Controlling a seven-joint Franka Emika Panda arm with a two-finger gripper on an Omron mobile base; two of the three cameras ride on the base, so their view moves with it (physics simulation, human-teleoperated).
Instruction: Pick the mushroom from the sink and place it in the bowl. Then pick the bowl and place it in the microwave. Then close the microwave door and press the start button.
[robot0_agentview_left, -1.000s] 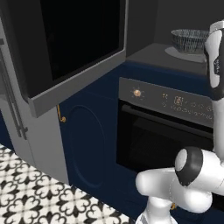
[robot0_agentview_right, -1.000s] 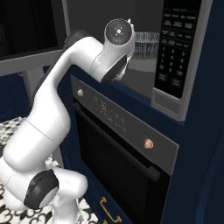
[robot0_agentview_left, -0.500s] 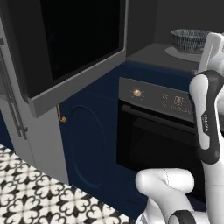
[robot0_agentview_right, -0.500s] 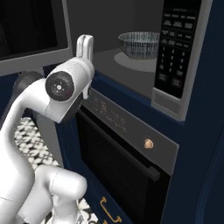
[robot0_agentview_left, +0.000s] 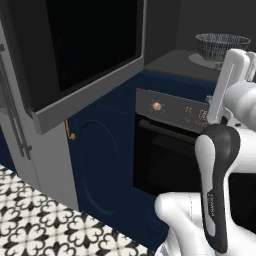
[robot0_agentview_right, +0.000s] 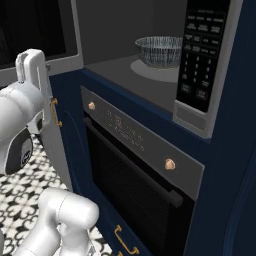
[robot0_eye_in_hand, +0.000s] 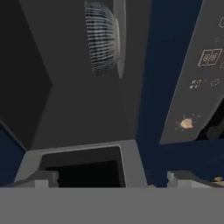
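Now the bowl (robot0_agentview_right: 160, 50) sits inside the microwave (robot0_agentview_right: 131, 70) on the round turntable plate (robot0_agentview_right: 150, 68), toward the back of the dark cavity. Whether the mushroom lies in it cannot be told. The microwave door (robot0_agentview_left: 90, 50) stands swung open to the left. The gripper (robot0_eye_in_hand: 113, 178) is outside the cavity, its 2 fingertips (robot0_eye_in_hand: 41, 178) spread wide and holding nothing. Below is the oven (robot0_agentview_right: 135, 165) with brass knobs.

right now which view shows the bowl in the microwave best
The right base view: the bowl shows almost whole on the turntable plate. The left base view shows it partly hidden behind the arm; the hand view shows it rolled sideways, edge-on.
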